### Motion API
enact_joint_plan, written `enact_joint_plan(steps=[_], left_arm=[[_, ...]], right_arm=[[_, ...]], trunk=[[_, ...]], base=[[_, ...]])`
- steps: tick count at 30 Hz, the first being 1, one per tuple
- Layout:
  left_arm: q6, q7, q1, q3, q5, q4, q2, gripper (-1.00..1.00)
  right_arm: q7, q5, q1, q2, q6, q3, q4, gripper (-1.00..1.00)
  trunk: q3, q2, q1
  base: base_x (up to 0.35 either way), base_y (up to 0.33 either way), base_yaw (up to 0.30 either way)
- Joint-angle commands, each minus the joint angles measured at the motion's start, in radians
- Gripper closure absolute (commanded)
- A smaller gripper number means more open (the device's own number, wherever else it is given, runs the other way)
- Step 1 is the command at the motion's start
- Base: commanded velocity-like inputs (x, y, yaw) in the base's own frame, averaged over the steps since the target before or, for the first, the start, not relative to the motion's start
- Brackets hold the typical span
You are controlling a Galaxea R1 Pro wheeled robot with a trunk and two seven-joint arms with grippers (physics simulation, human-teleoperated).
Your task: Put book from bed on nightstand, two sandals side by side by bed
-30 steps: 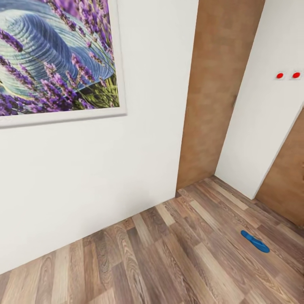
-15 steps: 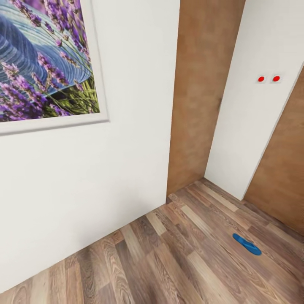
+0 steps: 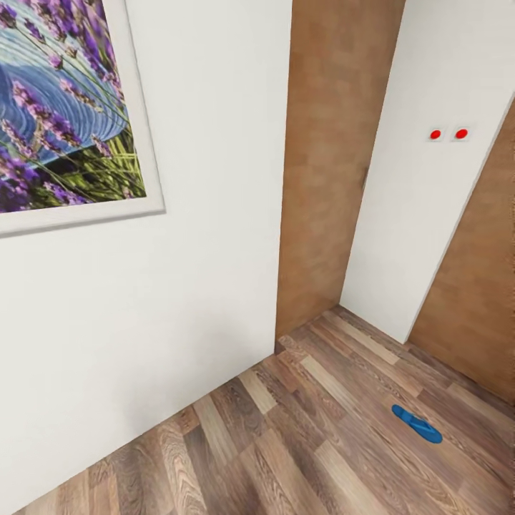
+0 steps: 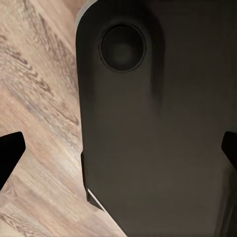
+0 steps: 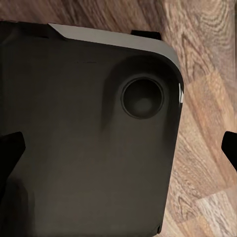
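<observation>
One bright blue sandal point(image 3: 416, 423) lies flat on the brown wood-plank floor point(image 3: 300, 436) at the lower right of the head view, near a white wall corner. The book, the bed and the nightstand are out of view. In the left wrist view, my left gripper point(image 4: 118, 150) is open, its dark fingertips point(image 4: 11, 150) spread to the picture's edges over the robot's dark base point(image 4: 158, 128). In the right wrist view, my right gripper point(image 5: 118, 148) is also open, above the same dark body point(image 5: 84, 138). Neither gripper holds anything.
A white wall point(image 3: 179, 300) with a framed lavender picture point(image 3: 64, 114) stands close ahead on the left. A brown wood panel point(image 3: 329, 157) sits in the corner. A white wall section point(image 3: 429, 214) carries two red dots point(image 3: 448, 134). Another brown panel point(image 3: 479, 300) stands at the right.
The whole head view has shifted left, so the camera has turned. The picture and the wall corner slid leftward in the frame. The sandal lies still on the floor.
</observation>
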Motion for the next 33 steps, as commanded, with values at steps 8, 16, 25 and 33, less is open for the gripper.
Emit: enact_joint_plan(steps=[8, 16, 25, 33], left_arm=[[-0.003, -0.002, 0.000, -0.001, 0.000, 0.001, 0.000, -1.00], [-0.003, -0.001, 0.000, -0.001, 0.000, 0.001, 0.001, -1.00], [-0.008, -0.002, 0.000, -0.001, 0.000, 0.001, 0.001, -1.00], [-0.019, -0.002, 0.000, -0.001, 0.000, 0.001, 0.001, -1.00]], right_arm=[[-0.001, 0.001, -0.001, 0.000, -0.001, 0.007, 0.000, -1.00], [-0.001, 0.001, -0.001, 0.000, -0.001, 0.007, 0.000, -1.00], [0.000, 0.001, -0.001, 0.000, -0.001, 0.007, 0.000, -1.00], [0.000, 0.001, -0.001, 0.000, -0.001, 0.007, 0.000, -1.00]], trunk=[[-0.001, 0.000, 0.000], [-0.001, 0.000, 0.000], [-0.001, 0.000, 0.000], [-0.001, 0.000, 0.000]], base=[[0.230, 0.000, -0.212], [0.230, 0.044, -0.255], [0.230, 0.134, -0.270], [0.230, 0.145, -0.270]])
